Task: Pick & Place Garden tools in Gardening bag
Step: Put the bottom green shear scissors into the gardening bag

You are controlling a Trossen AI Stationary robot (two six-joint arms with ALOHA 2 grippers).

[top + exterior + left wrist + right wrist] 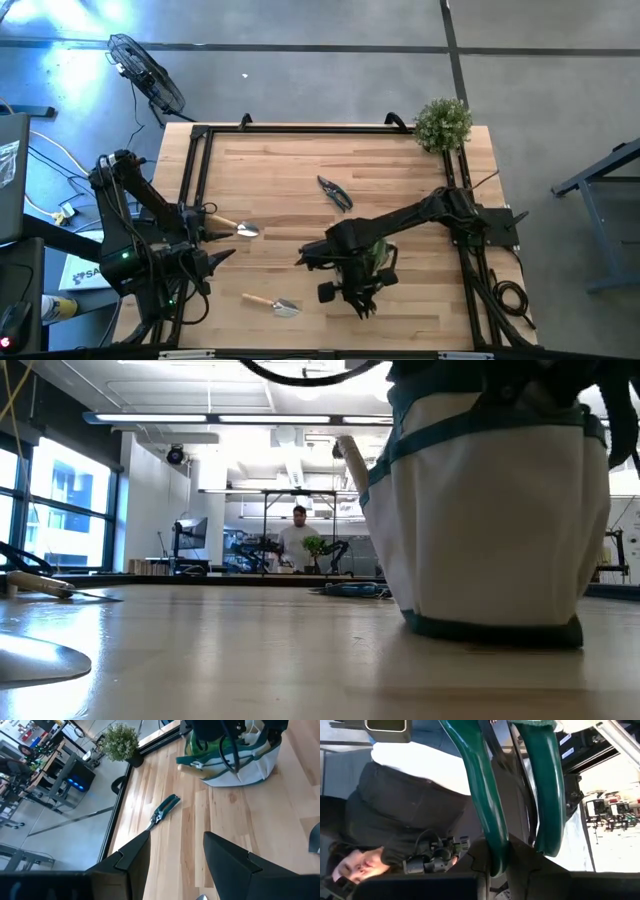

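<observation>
The right gripper [352, 288] hangs over the gardening bag [368, 262] at the table's near middle, fingers pinched on a tool's green handle, probably putting it in; two trowels [240, 228] and shears [335, 192] lie outside; left gripper [175, 855] waits open at the left edge.

**Workshop room around a wooden worktop**

A pale plank worktop [300, 170] stands on grey concrete floor [330, 80]. A black fan [148, 75] sits nearby. Tall windows [55, 510] (left side) and ceiling strip lights [240, 418] brighten the hall; a person [298, 540] stands far behind.
</observation>
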